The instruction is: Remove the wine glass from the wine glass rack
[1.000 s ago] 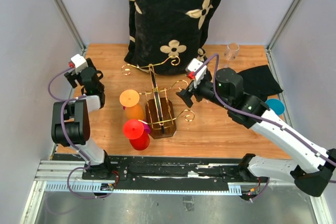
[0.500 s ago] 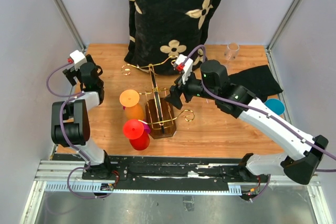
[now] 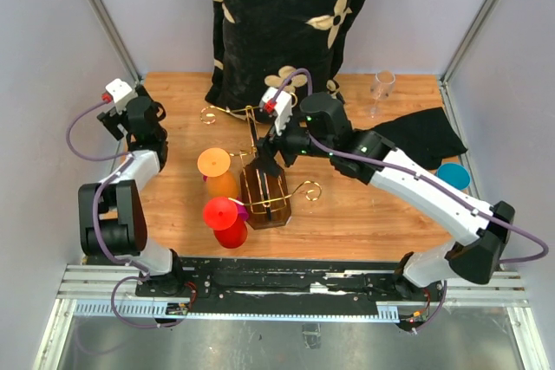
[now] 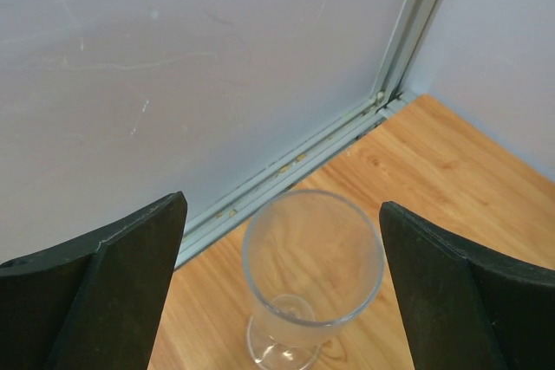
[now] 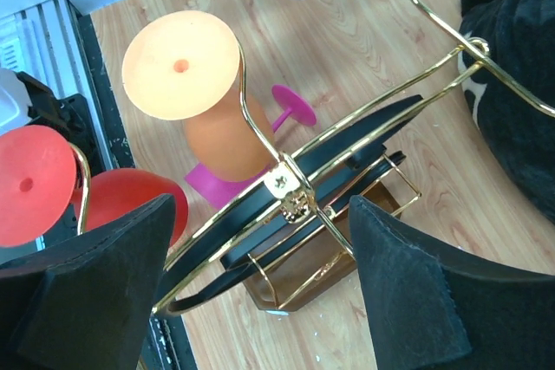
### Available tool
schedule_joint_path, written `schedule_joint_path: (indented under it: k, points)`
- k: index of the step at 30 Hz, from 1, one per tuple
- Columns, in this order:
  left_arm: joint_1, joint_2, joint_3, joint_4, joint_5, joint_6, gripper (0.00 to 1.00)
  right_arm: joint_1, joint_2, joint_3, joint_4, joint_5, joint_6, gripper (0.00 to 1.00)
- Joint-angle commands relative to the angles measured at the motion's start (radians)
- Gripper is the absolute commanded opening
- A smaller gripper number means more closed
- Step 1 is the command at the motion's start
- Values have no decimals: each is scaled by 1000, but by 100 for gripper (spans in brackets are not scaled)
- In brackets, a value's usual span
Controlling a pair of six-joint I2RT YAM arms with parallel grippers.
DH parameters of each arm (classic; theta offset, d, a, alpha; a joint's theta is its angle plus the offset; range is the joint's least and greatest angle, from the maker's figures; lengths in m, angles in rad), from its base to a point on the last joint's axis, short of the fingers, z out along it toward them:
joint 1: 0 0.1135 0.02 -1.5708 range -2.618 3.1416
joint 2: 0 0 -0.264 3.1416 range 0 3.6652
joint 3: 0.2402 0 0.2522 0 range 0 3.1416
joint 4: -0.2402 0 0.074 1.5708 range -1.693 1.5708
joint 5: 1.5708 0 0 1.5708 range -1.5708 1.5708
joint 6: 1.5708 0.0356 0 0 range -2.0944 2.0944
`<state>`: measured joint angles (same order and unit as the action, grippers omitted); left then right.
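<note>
On the rack [image 3: 265, 194] hang an orange glass [image 3: 217, 172] and a red glass [image 3: 228, 220].

Bright, diffuse overhead lighting; soft, short shadows on the worktop [image 3: 347, 214]; close fingers [image 4: 104, 292] slightly blurred in both wrist views

Frame centre: wine glass rack [image 3: 264, 190] on table [image 3: 347, 214]. Just left of it, on its arms: upper inverted glass [image 3: 214, 165], lower inverted glass [image 3: 224, 214] beneath. Top centre, behind rack: draped cloth [image 3: 286, 23]. Upper right: upright glass [image 3: 382, 84]. Right: flat cloth [image 3: 425, 132].
</note>
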<state>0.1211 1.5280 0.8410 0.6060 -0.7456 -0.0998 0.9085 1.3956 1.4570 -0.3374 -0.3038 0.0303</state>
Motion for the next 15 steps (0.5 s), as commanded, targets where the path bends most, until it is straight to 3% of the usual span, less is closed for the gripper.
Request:
schedule_joint_path:
  k: [1, 8, 15]
  points:
    - [2, -67, 70, -101, 38, -74, 100, 49, 71, 69, -63, 74, 28, 82]
    - [-11, -135, 125, -233, 82, -155, 100, 71, 231, 187, -222, 220, 39, 82]
    - [-21, -216, 152, -394, 164, -295, 100, 46, 249, 230, -339, 374, -49, 55]
